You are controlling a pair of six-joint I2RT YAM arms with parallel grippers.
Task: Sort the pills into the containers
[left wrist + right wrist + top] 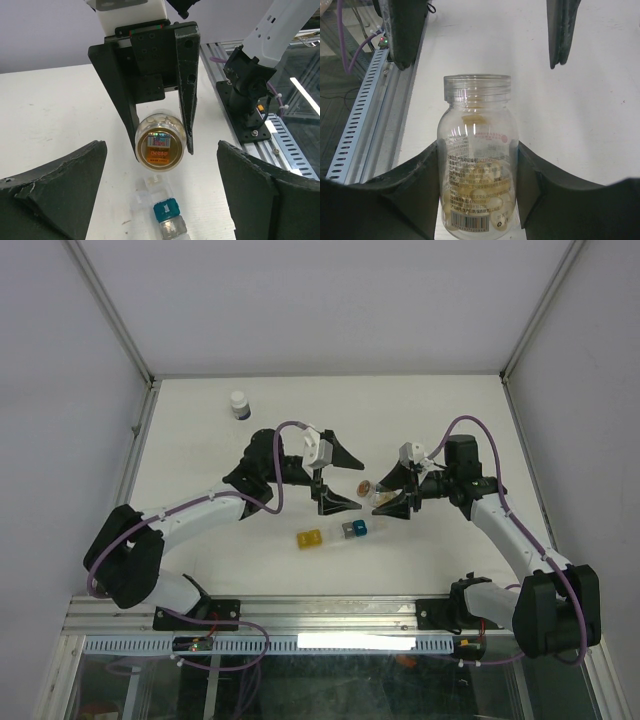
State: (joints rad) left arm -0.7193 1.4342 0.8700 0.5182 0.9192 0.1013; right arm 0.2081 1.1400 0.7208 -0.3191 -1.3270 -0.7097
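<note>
My right gripper (393, 492) is shut on the clear vial (477, 165) and holds it above the table, neck pointing at my left gripper. Pale tan pills (490, 200) lie in its lower part, and a clear cap shows on its threaded neck. In the left wrist view the vial's round end (160, 145) looks golden between the right gripper's fingers (185, 85). My left gripper (340, 478) is open and empty, just left of the vial. The containers lie below as a short strip: yellow (309, 539), blue (352, 530) and clear cubes (375, 527). The blue cube (165, 209) and an open clear cube (152, 185) sit under the vial.
A small white-capped dark bottle (239, 404) stands at the back left of the table. An aluminium rail (330, 615) with both arm bases runs along the near edge. The right arm's base (250, 100) shows in the left wrist view. White walls enclose the table.
</note>
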